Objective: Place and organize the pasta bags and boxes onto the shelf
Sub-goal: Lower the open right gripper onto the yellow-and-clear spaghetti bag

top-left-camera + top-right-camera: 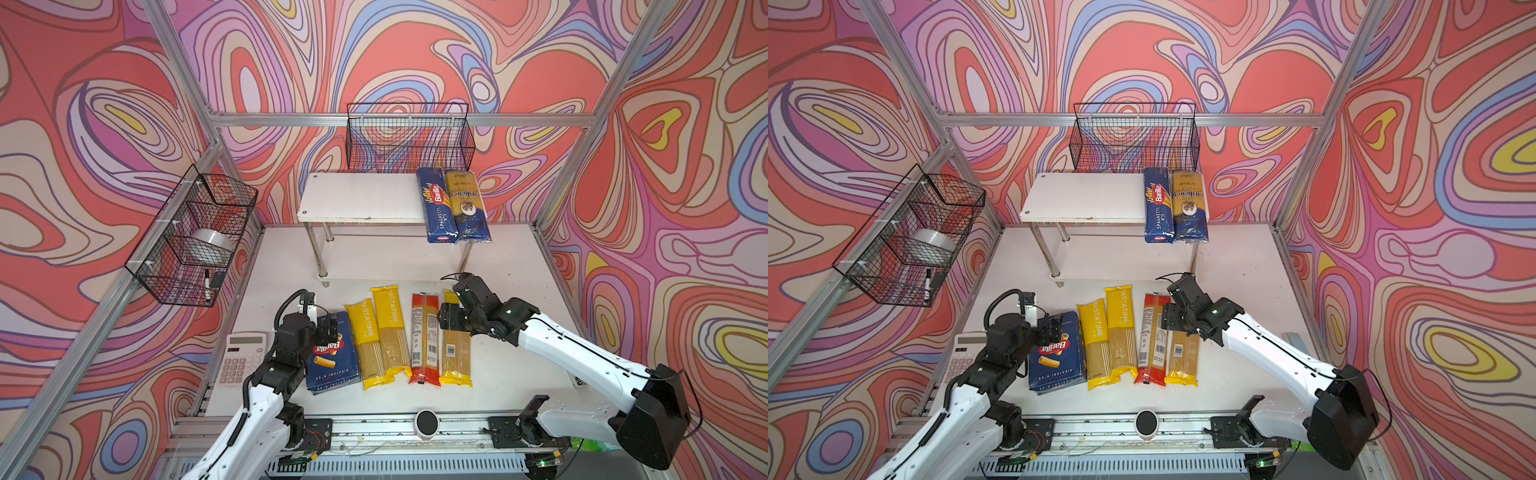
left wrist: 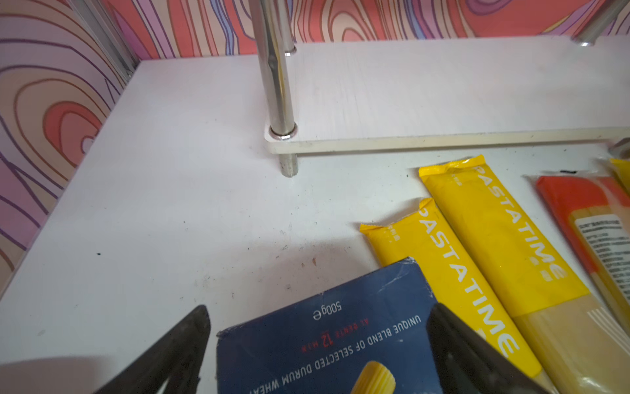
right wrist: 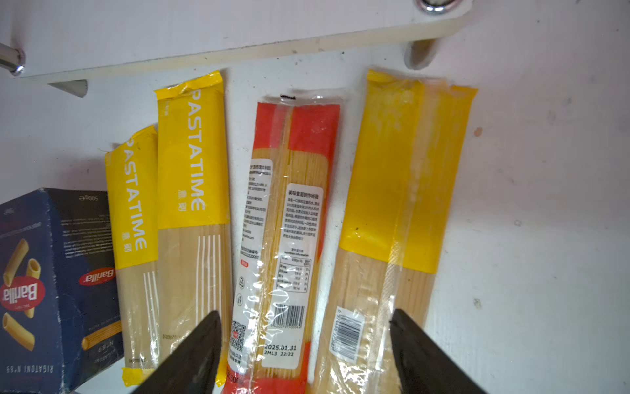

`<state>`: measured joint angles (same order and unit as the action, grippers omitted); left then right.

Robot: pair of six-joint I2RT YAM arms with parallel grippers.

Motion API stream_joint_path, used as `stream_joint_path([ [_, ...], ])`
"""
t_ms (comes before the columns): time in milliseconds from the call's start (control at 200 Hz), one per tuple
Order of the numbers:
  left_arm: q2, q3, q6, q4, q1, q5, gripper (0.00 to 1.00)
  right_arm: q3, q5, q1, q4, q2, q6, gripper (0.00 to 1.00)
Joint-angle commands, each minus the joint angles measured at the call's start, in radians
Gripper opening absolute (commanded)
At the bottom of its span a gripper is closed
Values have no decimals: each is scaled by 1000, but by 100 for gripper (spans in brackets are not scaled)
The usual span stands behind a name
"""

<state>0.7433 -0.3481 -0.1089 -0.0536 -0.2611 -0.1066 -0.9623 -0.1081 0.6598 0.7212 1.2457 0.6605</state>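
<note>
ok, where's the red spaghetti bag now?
In both top views the red bag lies flat on the table, right of centre, between a PASTATIME bag and another yellow bag.

A white two-tier shelf [image 1: 357, 199] carries a blue spaghetti box [image 1: 436, 205] and a gold-and-navy bag [image 1: 467, 205] overhanging its top board's right front edge, while a rigatoni box [image 1: 332, 357], three yellow bags [image 1: 365, 345] [image 1: 390, 332] [image 1: 457, 361] and a red bag [image 1: 424, 340] lie flat in a row on the worktop [image 1: 519, 270].

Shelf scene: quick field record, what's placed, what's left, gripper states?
on shelf: spaghetti box, gold-navy bag, side by side at the top tier's right end, overhanging the front
on table: rigatoni box, three yellow bags, red bag, in a row
left gripper: open over rigatoni box's shelf-side end
right gripper: open above red bag
</note>
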Motion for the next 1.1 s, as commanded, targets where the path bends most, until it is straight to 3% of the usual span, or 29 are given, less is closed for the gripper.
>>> stream_joint_path([
  [0, 93, -73, -11, 13, 2, 32, 100, -19, -56, -1, 75, 4, 76, 81],
  [255, -42, -9, -26, 43, 6, 54, 100, 161, -27, 8, -50, -29, 135, 87],
  [426, -73, 19, 12, 79, 9, 262, 100, 205, -63, 10, -94, -30, 107, 89],
  [716, -54, -6, -20, 25, 14, 96, 100, 243, 35, 9, -175, 65, 68, 91],
  [1097, 11, -32, -5, 30, 32, 173, 100, 244, -30, 9, -92, 78, 110, 91],
])
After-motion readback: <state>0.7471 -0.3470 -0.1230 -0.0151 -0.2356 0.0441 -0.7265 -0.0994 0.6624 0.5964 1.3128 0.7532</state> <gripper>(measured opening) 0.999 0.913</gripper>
